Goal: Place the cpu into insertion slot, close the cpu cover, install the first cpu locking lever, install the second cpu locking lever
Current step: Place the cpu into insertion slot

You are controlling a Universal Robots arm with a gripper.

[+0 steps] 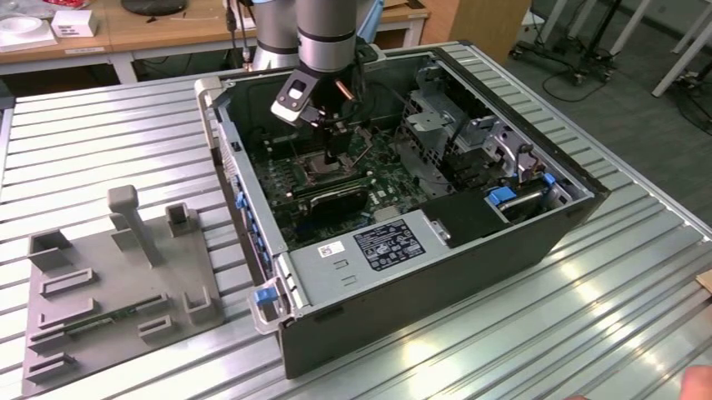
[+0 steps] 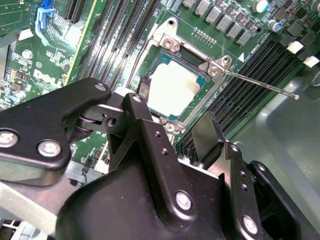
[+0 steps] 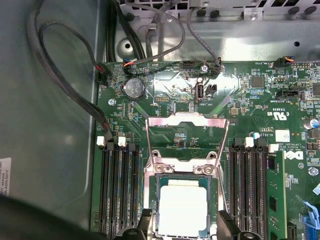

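Observation:
The cpu, a pale silver square, lies flat in the insertion slot, whose silvery rim frames it on the green motherboard. The cpu cover, a thin metal frame with a window, stands swung back from the socket. A thin locking lever sticks out sideways, unlatched. My gripper hovers just above the socket inside the computer case. It is open, with one black finger on each side of the cpu and a gap to the chip.
Black memory slots flank the socket, and a green memory stick sits in one. Cables run along the case wall. Drive cages and a power supply crowd the case. A grey fixture plate lies on the table.

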